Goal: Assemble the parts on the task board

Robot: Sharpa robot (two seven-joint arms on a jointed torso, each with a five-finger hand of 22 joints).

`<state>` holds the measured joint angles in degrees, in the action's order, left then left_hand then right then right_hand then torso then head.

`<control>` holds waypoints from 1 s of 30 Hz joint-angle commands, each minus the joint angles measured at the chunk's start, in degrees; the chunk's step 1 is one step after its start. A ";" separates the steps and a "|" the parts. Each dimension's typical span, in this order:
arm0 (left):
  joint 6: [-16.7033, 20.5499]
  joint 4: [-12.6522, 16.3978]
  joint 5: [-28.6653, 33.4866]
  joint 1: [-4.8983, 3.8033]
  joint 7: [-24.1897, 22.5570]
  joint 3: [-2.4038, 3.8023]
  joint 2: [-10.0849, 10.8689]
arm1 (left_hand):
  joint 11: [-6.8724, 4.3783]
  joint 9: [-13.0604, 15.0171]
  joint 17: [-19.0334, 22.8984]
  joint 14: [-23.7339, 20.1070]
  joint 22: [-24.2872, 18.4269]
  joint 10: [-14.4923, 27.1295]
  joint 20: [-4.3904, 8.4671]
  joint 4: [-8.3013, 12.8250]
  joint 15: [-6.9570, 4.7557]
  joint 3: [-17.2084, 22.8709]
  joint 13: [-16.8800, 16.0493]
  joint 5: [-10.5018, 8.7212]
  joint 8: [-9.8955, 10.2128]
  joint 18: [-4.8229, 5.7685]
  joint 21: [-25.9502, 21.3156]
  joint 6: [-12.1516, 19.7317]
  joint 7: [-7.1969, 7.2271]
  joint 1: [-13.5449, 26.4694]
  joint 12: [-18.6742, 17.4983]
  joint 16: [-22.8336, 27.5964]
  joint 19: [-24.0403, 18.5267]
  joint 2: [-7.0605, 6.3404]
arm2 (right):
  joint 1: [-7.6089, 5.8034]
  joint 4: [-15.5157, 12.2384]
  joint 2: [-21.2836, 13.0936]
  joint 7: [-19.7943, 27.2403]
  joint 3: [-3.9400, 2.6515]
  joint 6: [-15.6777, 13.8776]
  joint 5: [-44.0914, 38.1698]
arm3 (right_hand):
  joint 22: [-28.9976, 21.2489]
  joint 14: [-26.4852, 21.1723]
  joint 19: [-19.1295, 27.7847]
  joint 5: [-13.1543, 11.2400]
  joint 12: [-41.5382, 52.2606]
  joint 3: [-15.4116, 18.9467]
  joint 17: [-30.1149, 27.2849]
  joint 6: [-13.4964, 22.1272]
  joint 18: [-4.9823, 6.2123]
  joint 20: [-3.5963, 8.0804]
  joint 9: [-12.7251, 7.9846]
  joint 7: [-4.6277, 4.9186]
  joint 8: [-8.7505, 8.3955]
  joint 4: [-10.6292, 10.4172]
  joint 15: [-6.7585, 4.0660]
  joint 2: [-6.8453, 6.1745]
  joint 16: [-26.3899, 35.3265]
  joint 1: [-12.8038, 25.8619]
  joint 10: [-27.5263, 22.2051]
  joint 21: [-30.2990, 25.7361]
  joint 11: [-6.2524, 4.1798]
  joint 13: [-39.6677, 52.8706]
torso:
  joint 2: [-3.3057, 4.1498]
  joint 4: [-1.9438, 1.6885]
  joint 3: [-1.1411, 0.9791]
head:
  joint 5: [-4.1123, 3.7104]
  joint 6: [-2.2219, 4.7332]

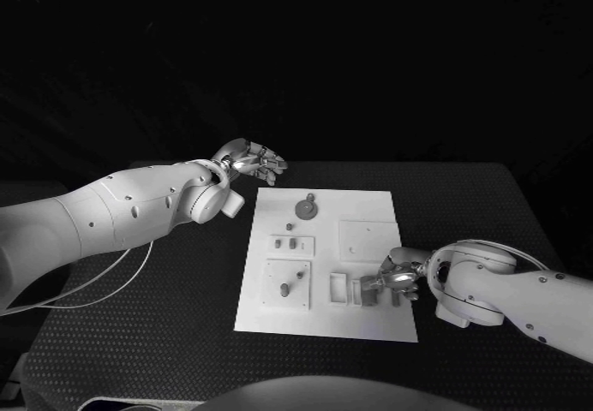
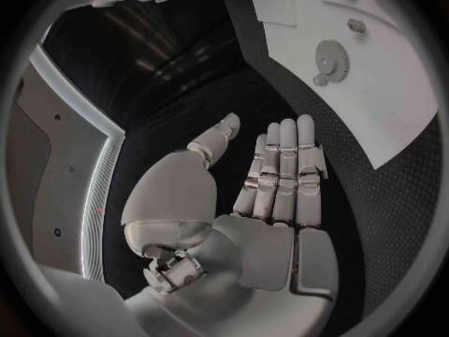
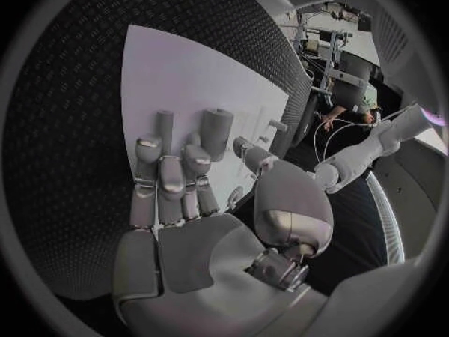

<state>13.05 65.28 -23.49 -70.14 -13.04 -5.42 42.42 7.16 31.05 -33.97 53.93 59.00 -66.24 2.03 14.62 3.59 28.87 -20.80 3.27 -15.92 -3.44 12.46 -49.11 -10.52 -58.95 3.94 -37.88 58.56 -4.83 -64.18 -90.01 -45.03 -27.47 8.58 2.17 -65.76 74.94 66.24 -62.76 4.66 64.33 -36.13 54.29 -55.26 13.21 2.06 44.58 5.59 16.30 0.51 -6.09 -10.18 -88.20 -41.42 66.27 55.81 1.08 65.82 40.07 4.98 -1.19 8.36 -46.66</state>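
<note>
The right hand (image 1: 398, 278) hovers over the near right part of the task board (image 1: 371, 210), fingers partly open above a grey part (image 3: 217, 127). Farther off, a gear part (image 1: 307, 206) lies on the board. Beyond its far left corner, the left hand (image 1: 254, 161) hovers released, fingers straight, grasping nothing.

Two white arms are showing smooth, rounded shells dotted with small dark screw holes. The left arm (image 1: 123, 210) is ending in a disc-shaped wrist cap, with a thin pale cable (image 1: 92, 287) looping under it. The left hand (image 1: 254, 160) and right hand (image 1: 398, 276) are gleaming silver, with segmented metal fingers (image 2: 280, 172) and pale rounded palm covers.
</note>
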 commanded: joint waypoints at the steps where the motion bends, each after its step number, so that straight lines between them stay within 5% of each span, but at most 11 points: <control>1: -0.46 0.19 0.34 -0.05 -0.13 0.04 -0.10 | -0.21 -0.07 -0.06 0.06 0.09 0.30 -0.26 -0.23 0.36 -0.21 0.05 0.29 -0.34 -0.60 -0.29 0.42 0.14 0.64 0.05 0.36 -0.06 0.09 | 0.08 0.15 0.33 -0.33 0.04 0.41 -1.27 | 1.11 0.62 0.22 -0.22 0.36 0.08 0.04 -1.78 1.79 0.26 -0.17 -0.12 -0.53 1.14 -0.59 0.88 -0.28 -0.20 -7.09 0.39 -1.86 -0.19 | -0.01 -0.05 -0.02 | -0.09 -0.17; 7: -0.33 0.25 0.34 -0.05 -0.16 0.04 -0.15 | -0.22 -0.07 -0.09 0.02 0.09 0.30 -0.27 -0.22 0.38 -0.20 0.06 0.29 -0.36 -0.60 -0.32 0.41 0.15 0.61 0.05 0.41 -0.10 0.08 | 0.41 0.75 1.25 0.06 0.87 1.09 -1.86 | 1.04 0.41 0.39 -0.17 0.89 -0.15 -0.23 -2.06 1.79 0.12 -0.43 -0.02 -1.25 6.15 -0.46 0.90 -0.40 -1.58 -7.38 0.55 -1.75 -0.75 | -0.02 -0.10 0.10 | -0.30 -0.41; 12: -0.33 0.24 0.34 -0.06 -0.13 0.03 -0.10 | -0.22 -0.08 -0.13 -0.02 0.10 0.30 -0.28 -0.20 0.39 -0.19 0.06 0.30 -0.38 -0.60 -0.35 0.40 0.16 0.57 0.05 0.46 -0.14 0.07 | 1.19 1.17 1.83 -0.14 1.15 0.22 -3.20 | 0.99 0.62 0.20 -0.19 1.33 -0.75 -0.15 -2.40 1.79 -0.04 -0.52 0.04 -1.64 9.29 -0.40 1.70 -0.57 -2.82 -7.46 0.69 -1.71 -1.23 | 0.03 -0.09 -0.02 | -0.15 -0.65; 24: -0.28 0.32 0.34 -0.07 -0.10 0.03 -0.07 | -0.22 -0.09 -0.17 -0.04 0.11 0.29 -0.30 -0.23 0.41 -0.19 0.06 0.29 -0.40 -0.59 -0.37 0.39 0.16 0.59 0.05 0.51 -0.16 0.08 | 1.21 0.06 0.99 1.58 1.17 -3.78 -3.88 | 0.98 1.73 -0.24 -0.14 2.14 -1.27 0.67 -3.83 1.79 -0.13 -0.34 -0.34 -1.59 12.35 -0.63 5.40 -0.89 -3.83 -6.93 0.92 -2.03 -1.96 | 0.04 0.03 -0.05 | 0.05 -0.66; 30: -0.48 0.28 0.34 -0.07 -0.01 0.03 -0.04 | -0.22 -0.10 -0.20 -0.05 0.12 0.29 -0.31 -0.27 0.42 -0.20 0.07 0.29 -0.41 -0.59 -0.38 0.39 0.16 0.62 0.05 0.54 -0.17 0.09 | 0.75 -2.41 -0.57 2.47 0.83 -6.77 -0.85 | 0.90 2.00 -0.45 -0.16 2.26 -1.06 0.53 -4.42 1.79 -0.19 -0.34 -0.54 -1.62 12.06 -0.79 6.13 -0.86 -2.78 -6.61 0.92 -2.19 -2.37 | 0.04 0.06 -0.01 | 0.30 -0.62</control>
<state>13.08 65.42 -23.48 -70.15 -12.79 -5.43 42.48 7.16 31.01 -34.13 53.93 59.05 -66.24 2.03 14.63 3.59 28.87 -20.81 3.27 -16.14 -3.09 12.46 -49.11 -10.52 -58.95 3.94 -37.66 58.56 -4.83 -63.31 -91.95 -45.51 -26.14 9.51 -1.89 -67.88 74.93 67.52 -62.87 4.16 66.27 -37.39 54.90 -58.94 13.25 1.95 43.71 4.83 14.25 12.85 -6.52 -4.52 -88.86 -44.39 59.39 56.47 -1.04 63.47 40.12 5.02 -1.22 8.53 -47.32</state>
